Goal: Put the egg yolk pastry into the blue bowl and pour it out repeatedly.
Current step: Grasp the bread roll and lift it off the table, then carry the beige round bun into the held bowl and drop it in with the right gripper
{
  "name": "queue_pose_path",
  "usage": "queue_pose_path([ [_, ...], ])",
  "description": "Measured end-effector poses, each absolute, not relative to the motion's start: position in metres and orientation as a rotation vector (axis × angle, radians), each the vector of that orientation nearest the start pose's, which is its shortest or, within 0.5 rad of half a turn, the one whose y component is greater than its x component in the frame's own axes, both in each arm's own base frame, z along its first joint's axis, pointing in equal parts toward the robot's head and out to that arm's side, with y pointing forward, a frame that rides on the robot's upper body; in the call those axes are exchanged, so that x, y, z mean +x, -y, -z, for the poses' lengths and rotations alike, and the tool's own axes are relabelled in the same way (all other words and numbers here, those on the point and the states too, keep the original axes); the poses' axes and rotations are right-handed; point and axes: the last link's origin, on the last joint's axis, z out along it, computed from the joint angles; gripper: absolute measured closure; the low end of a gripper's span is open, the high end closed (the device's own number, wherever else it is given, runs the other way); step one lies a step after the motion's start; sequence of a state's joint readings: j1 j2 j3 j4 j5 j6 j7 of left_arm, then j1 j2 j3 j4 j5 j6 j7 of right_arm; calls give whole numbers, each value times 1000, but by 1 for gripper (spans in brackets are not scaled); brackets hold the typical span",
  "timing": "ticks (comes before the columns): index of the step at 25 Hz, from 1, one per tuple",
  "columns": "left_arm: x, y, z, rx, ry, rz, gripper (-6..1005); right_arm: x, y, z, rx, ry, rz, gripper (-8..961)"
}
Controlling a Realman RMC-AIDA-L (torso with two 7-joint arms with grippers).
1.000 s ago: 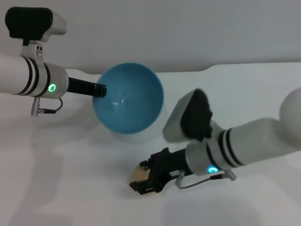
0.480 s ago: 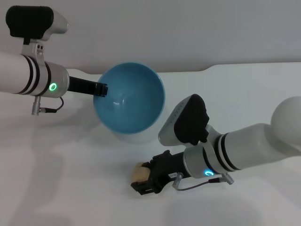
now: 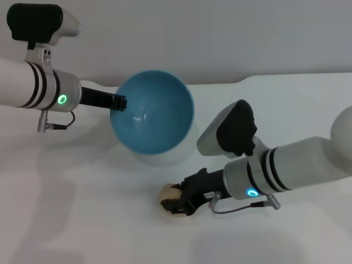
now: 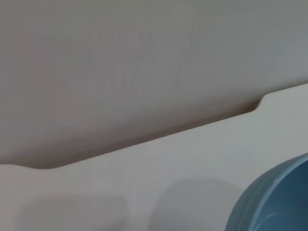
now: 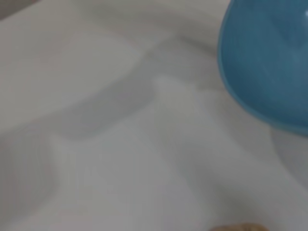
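the white worktop (image 3: 82, 220) carries the egg yolk pastry (image 3: 167, 192), which lies on it at about six o'clock from the tilted blue bowl (image 3: 153, 118); the bowl's shadow falls on the surface beneath.

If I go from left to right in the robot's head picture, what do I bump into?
Left gripper pinching the rim → blue bowl, tipped up → pastry on the table → right gripper at the pastry.
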State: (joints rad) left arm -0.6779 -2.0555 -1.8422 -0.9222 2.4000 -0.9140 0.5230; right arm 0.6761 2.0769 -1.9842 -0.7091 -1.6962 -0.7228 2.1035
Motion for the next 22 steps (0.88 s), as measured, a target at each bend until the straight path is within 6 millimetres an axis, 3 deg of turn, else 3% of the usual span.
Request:
queue_pose_path([
  [5, -212, -427, 15, -2253, 1158, 40, 982, 179, -334, 132, -2904, -802, -123, 573],
  [10, -211, -426, 16, -2267, 1157, 26, 983, 159, -326, 91, -3037, -764, -417, 614],
  [15, -206, -420, 21, -2337, 1148, -87, 983, 142, -328, 46, -3018, -712, -792, 653],
  [22, -189, -404, 39, -2444, 1138, -304, 984, 152, -338, 25, -2937, -725, -838, 693],
])
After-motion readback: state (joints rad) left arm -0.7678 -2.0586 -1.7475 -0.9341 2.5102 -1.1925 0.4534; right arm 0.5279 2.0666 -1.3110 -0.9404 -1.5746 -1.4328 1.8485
